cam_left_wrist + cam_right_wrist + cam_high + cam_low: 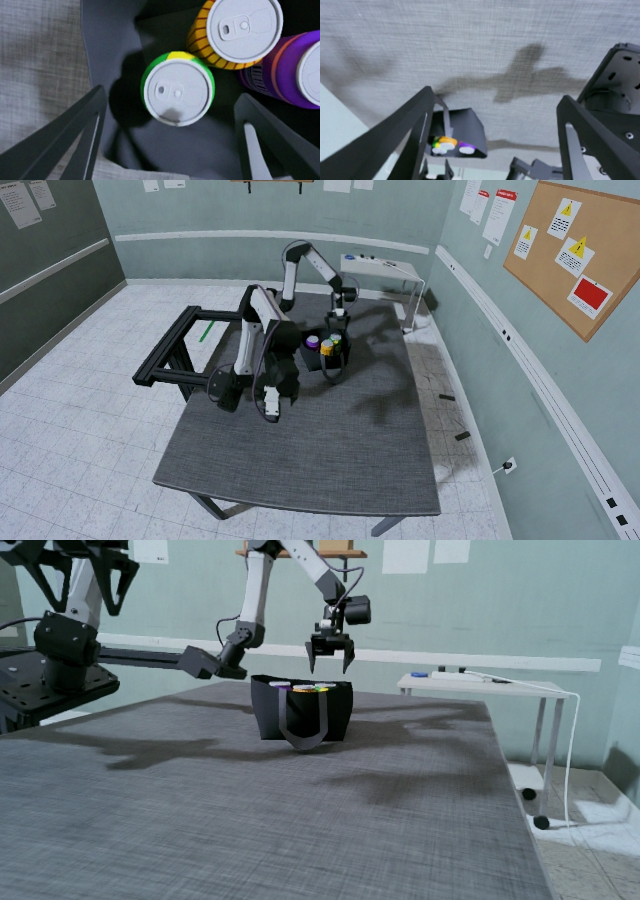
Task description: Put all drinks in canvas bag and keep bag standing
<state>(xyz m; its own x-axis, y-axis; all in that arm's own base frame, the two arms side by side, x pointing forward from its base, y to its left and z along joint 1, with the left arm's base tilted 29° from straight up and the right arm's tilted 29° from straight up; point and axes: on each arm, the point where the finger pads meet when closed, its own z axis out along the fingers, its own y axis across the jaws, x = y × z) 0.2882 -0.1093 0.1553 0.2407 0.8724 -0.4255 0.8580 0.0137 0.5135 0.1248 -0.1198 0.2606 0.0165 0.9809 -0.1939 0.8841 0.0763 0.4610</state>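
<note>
I am counting three cans: one purple can point(312, 343) point(280, 685) point(289, 72) point(467, 148), one orange can point(327, 347) point(304, 688) point(245, 30) point(448, 142) and one green can point(335, 341) point(321, 687) point(178, 92) point(439, 151). I am counting one bag point(312, 361) point(266, 710) point(181, 149) point(469, 124) and two tables, one large table point(320, 460) point(250, 820) point(40, 52) point(481, 40) and one side table point(380, 267) point(480, 685). I am also seeing one corkboard point(545, 275) that is bearing four sheets: three with yellow triangles and one red sheet point(590, 295). On the floor, I am finding two black strips point(447, 397) and one green strip point(206, 331).
</note>
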